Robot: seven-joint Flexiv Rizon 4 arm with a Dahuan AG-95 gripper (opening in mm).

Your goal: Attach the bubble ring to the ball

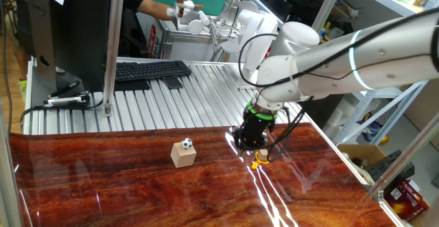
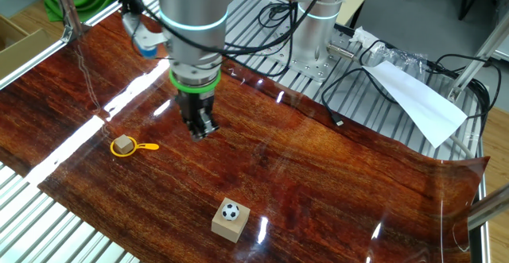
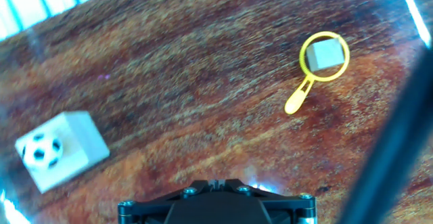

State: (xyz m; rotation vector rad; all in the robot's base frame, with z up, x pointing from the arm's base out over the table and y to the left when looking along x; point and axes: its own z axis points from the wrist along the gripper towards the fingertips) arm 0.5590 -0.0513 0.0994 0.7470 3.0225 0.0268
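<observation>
The bubble ring (image 3: 298,99) is a yellow loop with a short stem, lying flat on the wooden table around a small tan cube (image 3: 323,53). It also shows in the fixed views (image 1: 260,162) (image 2: 148,145). The ball (image 3: 40,151), black and white, sits on top of a larger tan cube (image 3: 74,146), also seen in the fixed views (image 1: 186,144) (image 2: 230,211). My gripper (image 2: 203,130) hovers above the table between the two, nearer the ring, with its fingers together and nothing in them. In the hand view only its tips (image 3: 212,182) show.
The dark wood tabletop (image 2: 318,175) lies on a ribbed metal bench. A keyboard (image 1: 151,69) and a monitor stand at the back. Cables and a sheet of paper (image 2: 417,96) lie by the arm's base. A person stands behind the bench.
</observation>
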